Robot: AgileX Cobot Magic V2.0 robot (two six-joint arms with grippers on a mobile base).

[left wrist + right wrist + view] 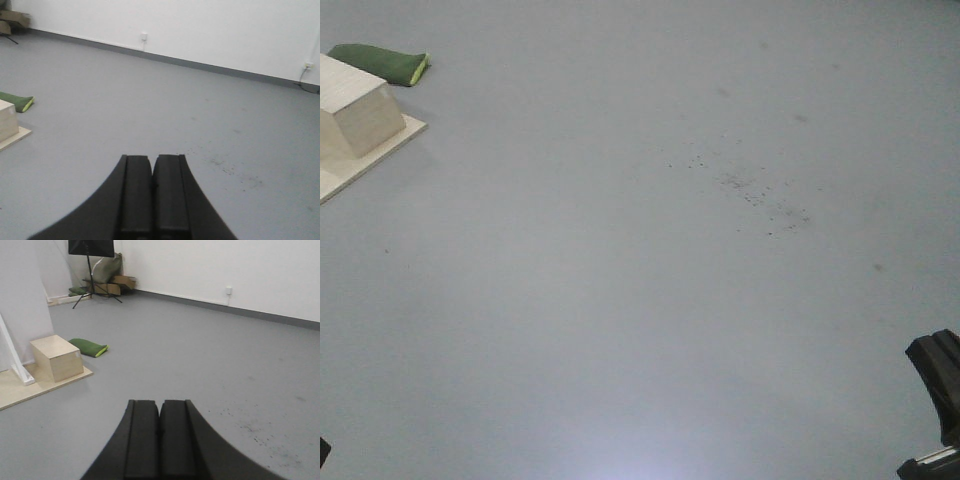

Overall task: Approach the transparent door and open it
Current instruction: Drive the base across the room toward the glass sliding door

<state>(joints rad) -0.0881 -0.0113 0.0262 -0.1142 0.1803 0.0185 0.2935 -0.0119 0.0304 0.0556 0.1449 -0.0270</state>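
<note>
A smooth, matt grey floor [640,300], peppered with dark specks [760,195], runs to a plain white wall [200,25] edged with grey skirting [200,64]; a white socket [144,36] sits just above it. At the left, a pale wooden box [55,357] stands on a flat plywood platform [20,387], with a soft green cushion [89,347] on the floor beside it. In the far corner are a black tripod stand [90,270] and cardboard boxes [117,285]. The left hand [152,165] and right hand [160,407] are closed, pads together, gripping nothing. The transparent door cannot be made out in any view.
</note>
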